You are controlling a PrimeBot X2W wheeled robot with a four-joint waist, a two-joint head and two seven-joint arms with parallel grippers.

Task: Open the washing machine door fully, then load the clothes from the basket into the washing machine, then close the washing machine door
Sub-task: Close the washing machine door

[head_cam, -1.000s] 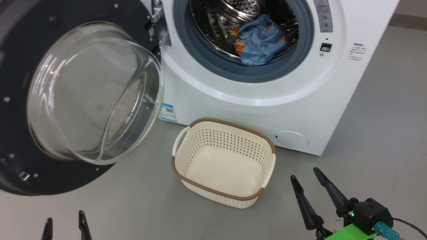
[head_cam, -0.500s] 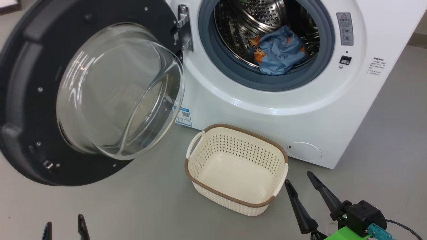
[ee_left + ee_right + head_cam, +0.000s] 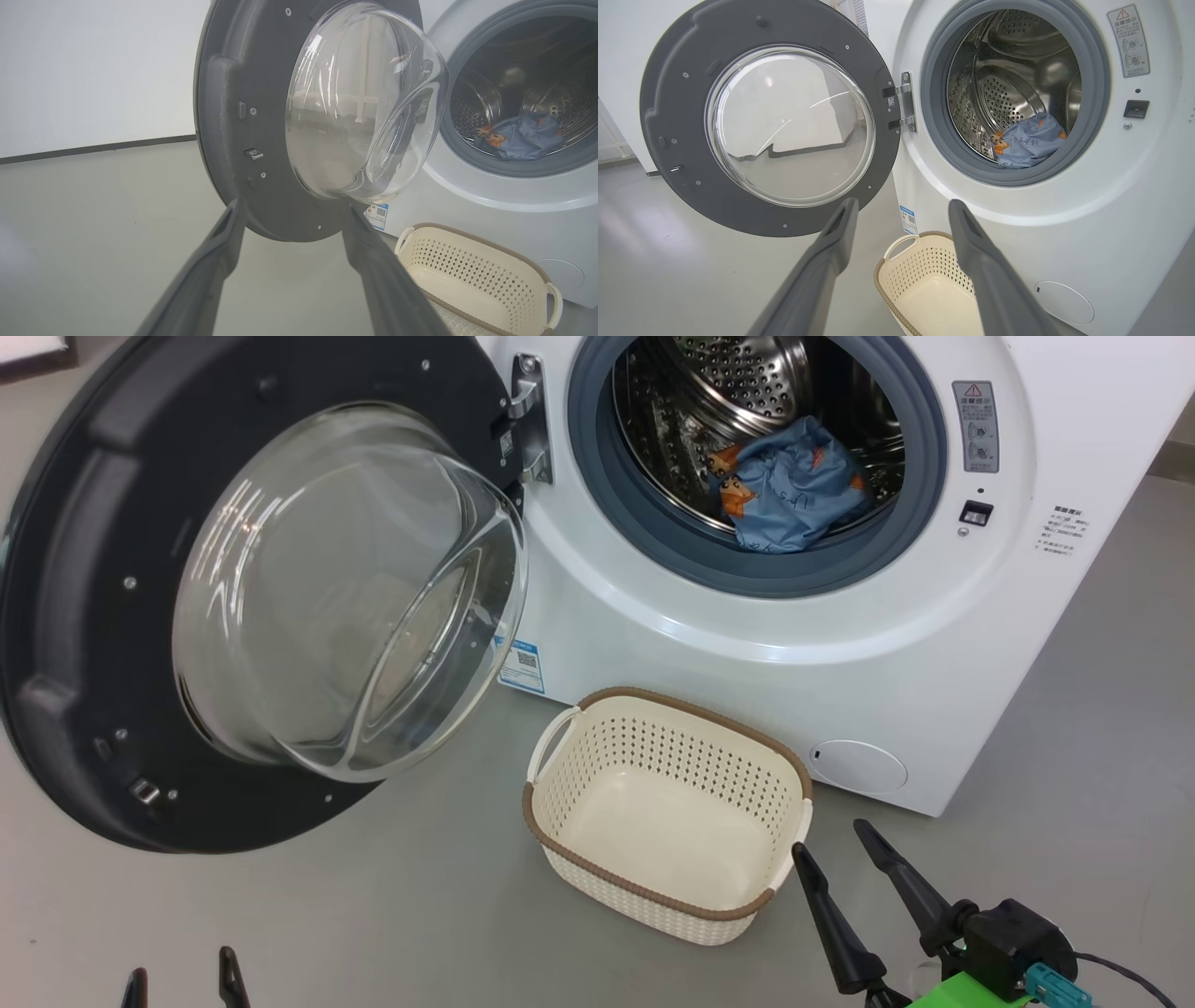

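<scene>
Noted washing machine door (image 3: 345, 588) standing wide open left of the washing machine (image 3: 728, 644), hinge toward the drum; found clothes (image 3: 794, 490) bundled low in the drum, basket (image 3: 672, 747) bare on the floor; recorded left gripper (image 3: 182, 966), jaws spread and holding nothing, facing the door's latch side, nearer it than right gripper (image 3: 829, 838), likewise spread beside the basket; judged closing the outstanding step; could not separate two garments within the bundle.

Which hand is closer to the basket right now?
Right. The right hand hangs just off the basket's right corner; the left hand is far off to its left.
</scene>
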